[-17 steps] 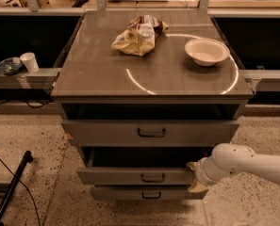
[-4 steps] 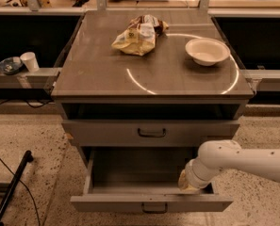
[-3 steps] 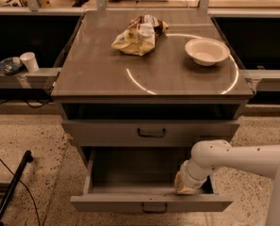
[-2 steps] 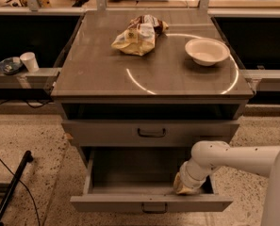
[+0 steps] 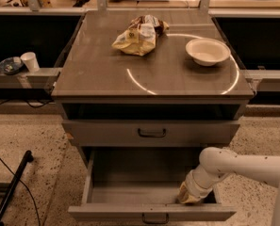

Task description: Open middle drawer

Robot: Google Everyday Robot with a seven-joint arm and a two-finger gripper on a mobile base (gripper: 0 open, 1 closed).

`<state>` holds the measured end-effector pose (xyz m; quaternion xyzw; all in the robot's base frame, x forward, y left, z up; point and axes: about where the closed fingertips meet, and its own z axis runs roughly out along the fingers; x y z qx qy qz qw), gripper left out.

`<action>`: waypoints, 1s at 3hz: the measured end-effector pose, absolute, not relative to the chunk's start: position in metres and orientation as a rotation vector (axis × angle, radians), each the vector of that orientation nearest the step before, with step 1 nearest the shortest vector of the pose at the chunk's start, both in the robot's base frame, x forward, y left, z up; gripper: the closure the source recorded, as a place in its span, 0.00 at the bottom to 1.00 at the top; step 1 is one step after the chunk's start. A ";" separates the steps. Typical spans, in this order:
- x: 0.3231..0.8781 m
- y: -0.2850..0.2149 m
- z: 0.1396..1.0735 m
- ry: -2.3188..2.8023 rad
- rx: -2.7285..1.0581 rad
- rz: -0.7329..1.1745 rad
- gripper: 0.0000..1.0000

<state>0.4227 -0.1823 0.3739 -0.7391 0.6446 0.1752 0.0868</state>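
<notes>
Grey middle drawer [image 5: 111, 213] open; pincer [image 5: 187, 199] inside, at front edge.

One high frontal camera looks down on cabinet [image 5: 106, 74], tool [image 5: 188, 199] inside the middle drawer [image 5: 111, 212].

Speckled floor [image 5: 31, 131] is stretching around the grey bench [image 5: 97, 65] (a light arc [image 5: 135, 82] glinting on top), dark shelving [image 5: 40, 36] sitting on both sides.
</notes>
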 end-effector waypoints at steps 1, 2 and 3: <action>0.405 -0.191 0.377 1.922 -2.205 0.554 1.00; 0.373 -0.198 0.388 1.906 -2.238 0.598 1.00; 0.356 -0.196 0.396 1.877 -2.264 0.626 1.00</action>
